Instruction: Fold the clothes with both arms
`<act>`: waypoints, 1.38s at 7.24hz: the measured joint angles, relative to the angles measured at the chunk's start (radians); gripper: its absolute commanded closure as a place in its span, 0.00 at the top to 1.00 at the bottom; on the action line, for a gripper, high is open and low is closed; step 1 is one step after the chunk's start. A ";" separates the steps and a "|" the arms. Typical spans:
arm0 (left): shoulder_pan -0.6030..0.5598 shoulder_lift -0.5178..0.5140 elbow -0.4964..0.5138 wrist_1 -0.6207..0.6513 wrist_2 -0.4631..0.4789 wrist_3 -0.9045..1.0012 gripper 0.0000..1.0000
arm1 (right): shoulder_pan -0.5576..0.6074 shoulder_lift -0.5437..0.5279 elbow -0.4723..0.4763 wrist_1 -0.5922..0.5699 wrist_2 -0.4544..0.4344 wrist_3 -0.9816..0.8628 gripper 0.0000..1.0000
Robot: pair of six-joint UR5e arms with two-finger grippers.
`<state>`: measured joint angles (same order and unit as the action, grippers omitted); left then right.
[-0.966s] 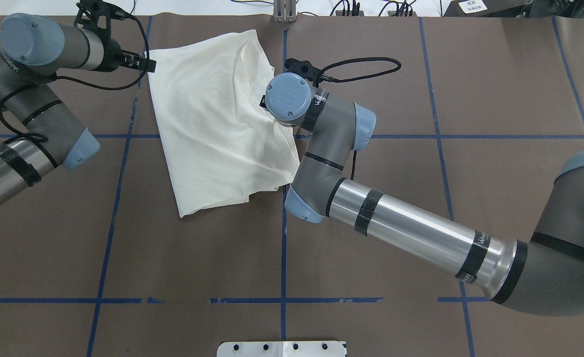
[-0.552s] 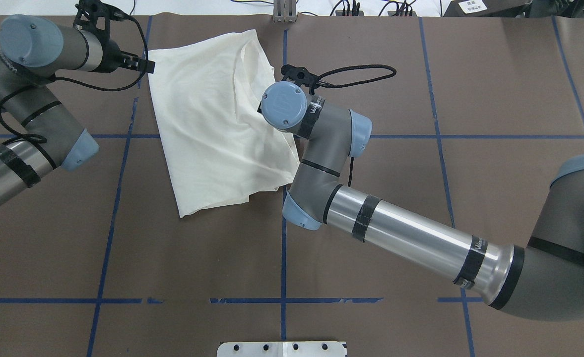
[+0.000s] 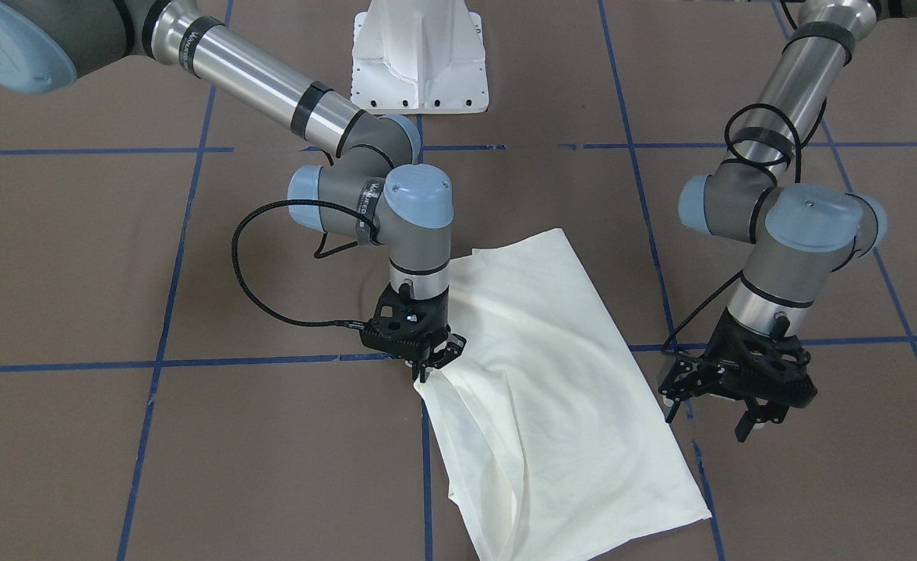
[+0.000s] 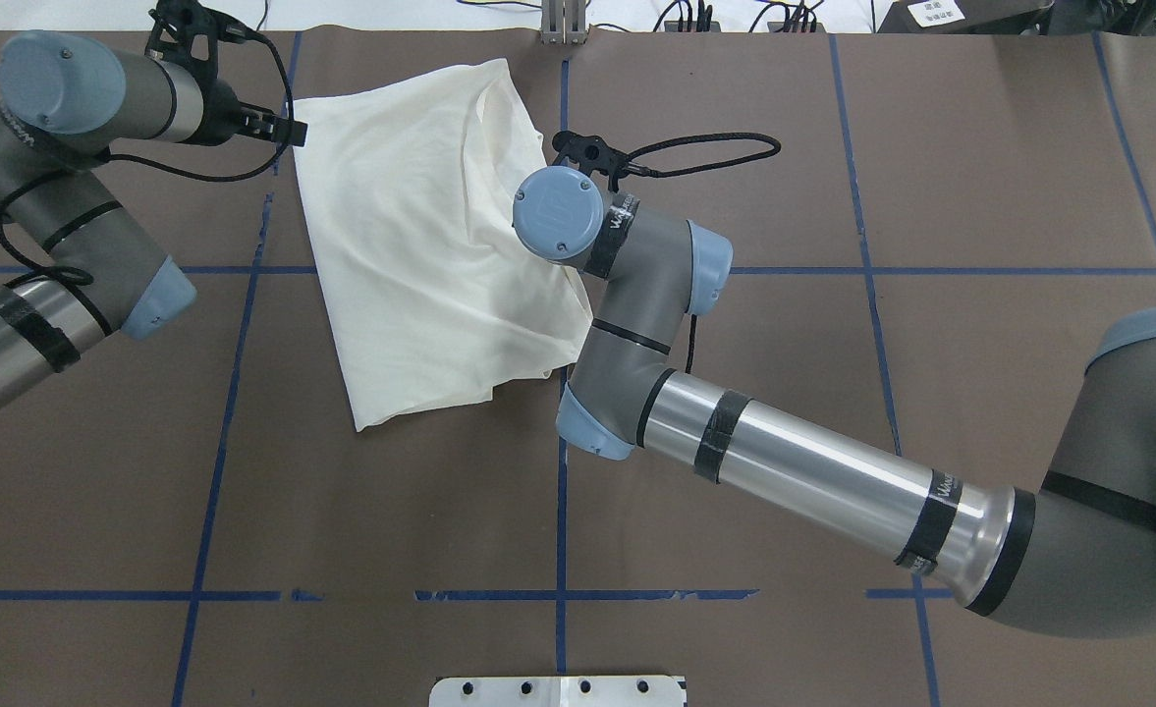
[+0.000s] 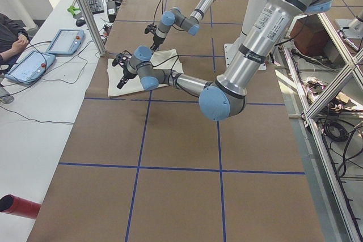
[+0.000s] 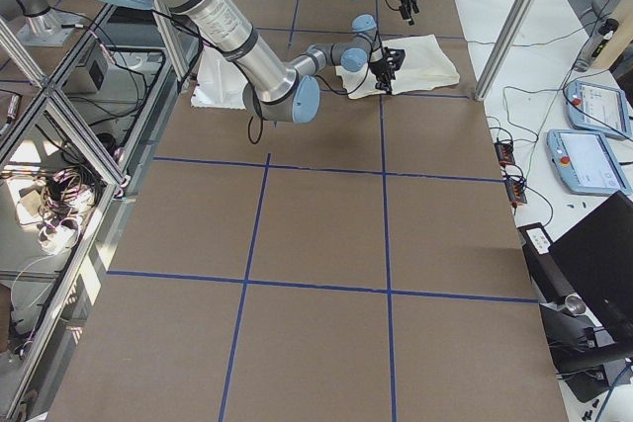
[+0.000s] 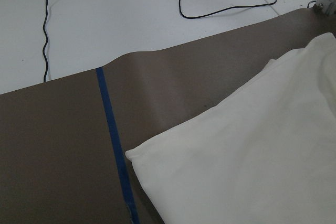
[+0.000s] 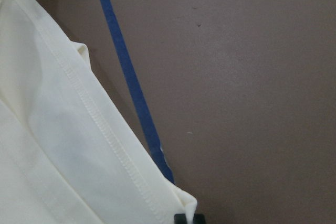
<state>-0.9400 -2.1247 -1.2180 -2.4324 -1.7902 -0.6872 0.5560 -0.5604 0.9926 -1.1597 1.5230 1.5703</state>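
Front-facing view shows my right hand (image 3: 429, 366) pinching the side hem of the shirt (image 3: 559, 366), surely limp and light, lying on the table (image 3: 115, 273), left hand (image 3: 707, 417) spread just beside it; I'd grip corners.

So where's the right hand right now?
In the front-facing view the right hand sits left of centre, pinching the edge of the cream shirt just where two blue tape lines cross.

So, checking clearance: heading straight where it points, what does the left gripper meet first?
Left gripper would likely meet the shirt near its corner; depth is unclear.
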 measured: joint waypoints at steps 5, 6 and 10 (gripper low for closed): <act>0.009 -0.001 -0.001 -0.003 0.000 -0.027 1.00 | -0.011 -0.221 0.303 -0.019 0.002 0.010 0.00; 0.010 -0.002 -0.002 -0.003 0.000 -0.031 1.00 | -0.032 -0.310 0.414 -0.033 -0.011 0.011 0.00; 0.011 -0.001 -0.006 -0.004 0.000 -0.032 1.00 | -0.106 -0.458 0.600 -0.039 -0.063 -0.016 1.00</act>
<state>-0.9290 -2.1262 -1.2236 -2.4360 -1.7902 -0.7194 0.4502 -1.0181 1.5928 -1.1990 1.4602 1.5546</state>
